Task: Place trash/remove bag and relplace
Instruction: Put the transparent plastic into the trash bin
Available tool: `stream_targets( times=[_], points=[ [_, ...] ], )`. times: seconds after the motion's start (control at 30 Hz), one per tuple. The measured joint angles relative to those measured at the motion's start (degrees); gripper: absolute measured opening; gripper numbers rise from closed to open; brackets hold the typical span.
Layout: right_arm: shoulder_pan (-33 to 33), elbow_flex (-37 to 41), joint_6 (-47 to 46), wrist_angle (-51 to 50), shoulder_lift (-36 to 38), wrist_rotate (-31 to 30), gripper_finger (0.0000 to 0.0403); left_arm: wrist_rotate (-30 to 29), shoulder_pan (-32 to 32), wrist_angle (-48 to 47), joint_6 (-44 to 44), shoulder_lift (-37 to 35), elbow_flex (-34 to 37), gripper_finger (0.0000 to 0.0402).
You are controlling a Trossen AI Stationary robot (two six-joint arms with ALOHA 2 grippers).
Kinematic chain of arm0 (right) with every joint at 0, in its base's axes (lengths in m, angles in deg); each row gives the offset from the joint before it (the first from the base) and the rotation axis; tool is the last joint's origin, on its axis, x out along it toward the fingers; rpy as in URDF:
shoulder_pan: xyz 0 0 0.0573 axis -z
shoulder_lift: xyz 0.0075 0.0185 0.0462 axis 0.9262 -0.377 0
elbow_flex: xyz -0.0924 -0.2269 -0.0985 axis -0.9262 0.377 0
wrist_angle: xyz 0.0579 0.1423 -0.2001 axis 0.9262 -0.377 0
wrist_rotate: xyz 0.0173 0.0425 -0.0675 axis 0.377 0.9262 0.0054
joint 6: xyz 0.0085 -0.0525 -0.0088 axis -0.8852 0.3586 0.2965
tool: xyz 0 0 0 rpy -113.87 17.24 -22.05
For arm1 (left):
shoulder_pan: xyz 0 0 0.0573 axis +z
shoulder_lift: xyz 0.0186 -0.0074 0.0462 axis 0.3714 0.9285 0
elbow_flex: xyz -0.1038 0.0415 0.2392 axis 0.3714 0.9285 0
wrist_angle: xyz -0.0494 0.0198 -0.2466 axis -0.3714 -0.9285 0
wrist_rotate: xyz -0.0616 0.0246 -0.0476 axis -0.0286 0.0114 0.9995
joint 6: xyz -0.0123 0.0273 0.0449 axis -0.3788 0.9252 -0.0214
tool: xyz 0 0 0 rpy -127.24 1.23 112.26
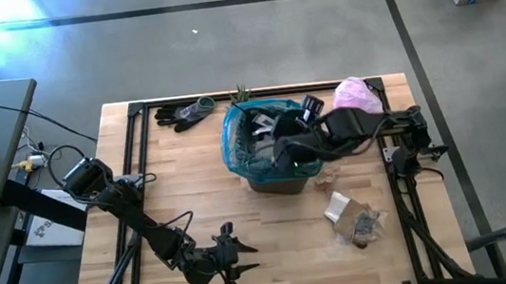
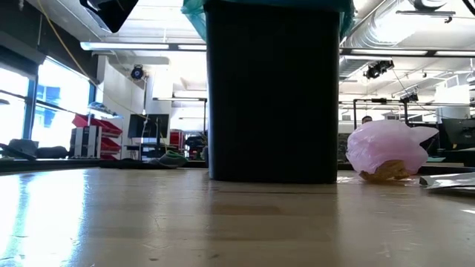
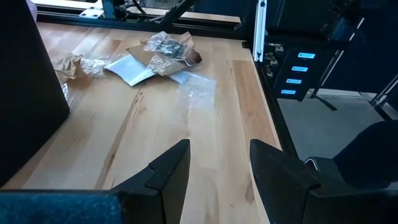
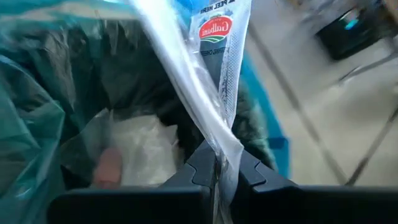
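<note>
A dark bin lined with the teal bag stands mid-table, and in the low view the bin fills the centre. My right gripper reaches over its opening from the table's right, shut on a clear wrapper with a red label. White paper and clear plastic lie inside the bag. More trash lies on the table near the bin's right side. My left gripper hovers open near the table's near edge, pointing toward that trash. My right gripper pinches the clear wrapper between its two fingers, at a narrow gathered end. The fingers slant down from the table's right over the bin. The wrapper stretches out ahead of the fingers above the bag's opening, clear of the table.
A pale pink bag sits by the far right corner, dark gloves and a small plant along the far edge. A clear wrapper lies flat on the wood ahead of my left gripper. A black frame rims the table.
</note>
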Motion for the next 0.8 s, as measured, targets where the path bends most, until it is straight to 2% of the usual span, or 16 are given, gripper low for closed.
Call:
stream_targets(
  times=[0.1, 0.17, 0.57, 0.67, 0.8],
  points=[
    [2.8, 0.0, 0.2, 0.0, -0.2, 6.6, 0.0002, 0.0, 0.0, 0.0, 0.0, 0.0, 0.0, 0.0152],
    [3.9, 0.0, 0.2, 0.0, -0.5, 9.0, 0.0013, -0.1, -0.2, 0.0, 0.0, 0.0, 0.0, 0.0152],
    [4.2, 0.8, -0.9, 0.0, -1.0, 10.1, 0.0174, -0.2, -0.8, -0.1, 0.2, 0.0, 0.0, 0.0152],
    [4.2, 0.8, -1.3, 0.0, -1.0, 10.7, 0.0197, -0.3, -0.8, -0.1, 0.2, 0.0, 0.0, 0.0152],
    [4.2, 0.8, -1.3, 0.0, -1.0, 11.6, 0.0208, -0.3, -0.8, -0.1, 0.2, 0.0, 0.0, 0.0152]
  ],
)
